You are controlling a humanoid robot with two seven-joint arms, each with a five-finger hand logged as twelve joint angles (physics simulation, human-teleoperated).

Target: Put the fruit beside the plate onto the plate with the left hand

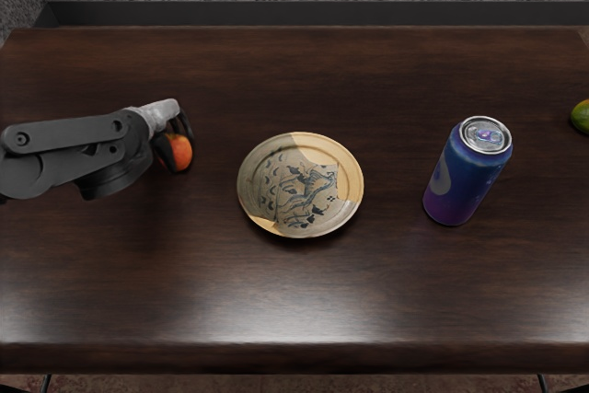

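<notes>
While your left hand (pixel 167 132) sits out over the left part of the surface (pixel 294 319), its dark fingers (pixel 187 123) are curled round the orange-red fruit (pixel 179 152). That's a grasp, with the fruit peeking out at the lower right of the hand. From this angle you can't tell whether the fruit touches the wood or hangs just off it. It's to the left of the plate (pixel 345 172), clear of the rim, with a strip of dark wood between them. The plate lies flat near the middle, with a tan rim and its whole blue-patterned face showing. To its right, past another open stretch, a purple can (pixel 467 172) stands with its silver top up. Out at the right edge, a greenish fruit (pixel 581 116) is partly cut off by the frame. Your forearm comes in from the left edge, well back from the near edge. Broad bands of bare wood run along the near side and the far side.
</notes>
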